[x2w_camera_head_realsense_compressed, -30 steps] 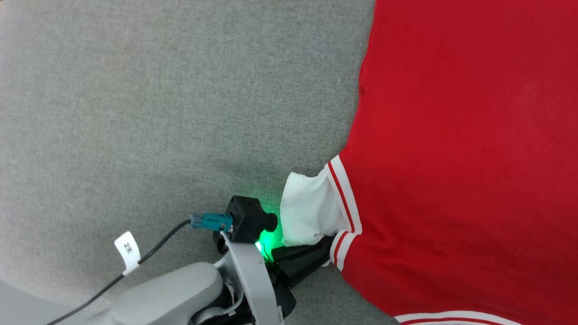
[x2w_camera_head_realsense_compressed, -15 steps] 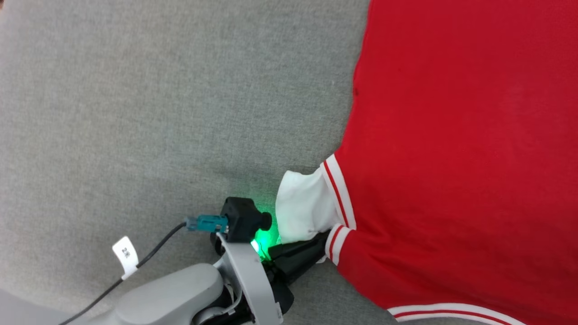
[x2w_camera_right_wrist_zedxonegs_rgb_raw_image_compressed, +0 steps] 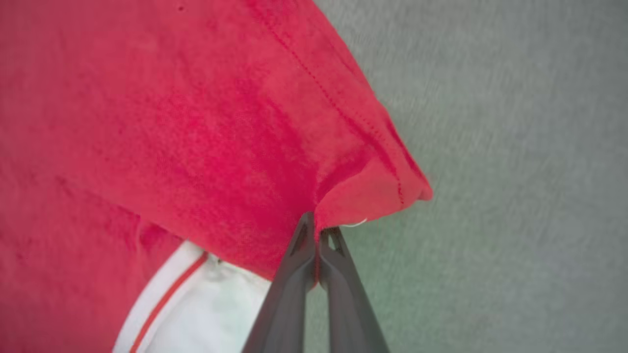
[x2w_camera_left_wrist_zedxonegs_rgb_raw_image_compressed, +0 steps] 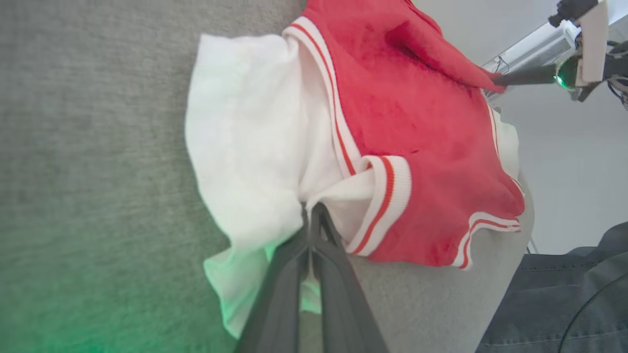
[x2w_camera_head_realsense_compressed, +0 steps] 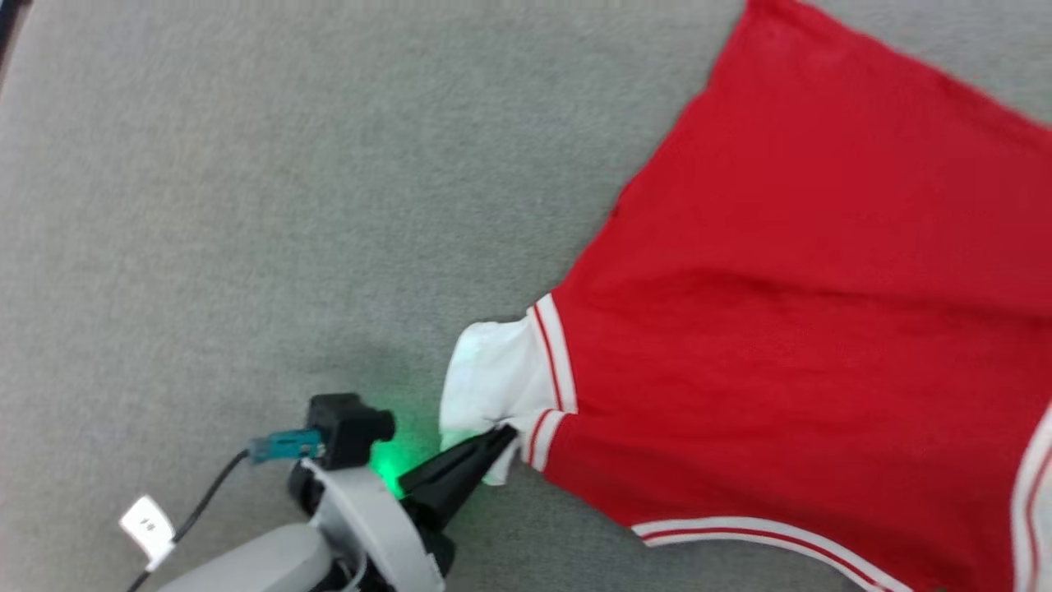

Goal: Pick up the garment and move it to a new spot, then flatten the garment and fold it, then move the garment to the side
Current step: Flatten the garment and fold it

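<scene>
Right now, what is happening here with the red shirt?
A two-armed robot is handling a large bright red sports jersey with white striped trim on a grey fabric surface. Its left gripper is shut on the white panel beside a striped cuff; its right gripper is shut on a red hem corner.

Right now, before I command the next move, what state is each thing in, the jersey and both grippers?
garment: unfolded, spread on the grey surface, rippled, gripped at two places.
left gripper: shut on the garment, pinching its bunched white panel.
right gripper: shut on the garment, pinching a red hemmed corner.
</scene>
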